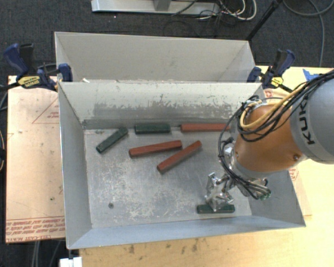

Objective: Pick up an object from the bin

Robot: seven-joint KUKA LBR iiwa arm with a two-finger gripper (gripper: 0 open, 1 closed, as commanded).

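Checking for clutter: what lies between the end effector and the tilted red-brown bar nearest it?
Nothing: in the camera view, only bare bin floor separates the end effector from that red-brown bar.

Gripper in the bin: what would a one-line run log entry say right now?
gripper: low over dark green bar, front right of bin | bar: flat on floor | rest: five bars near back wall

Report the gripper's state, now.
Gripper: open or shut cannot be told; it sits low over the dark green bar at the front right of the bin.
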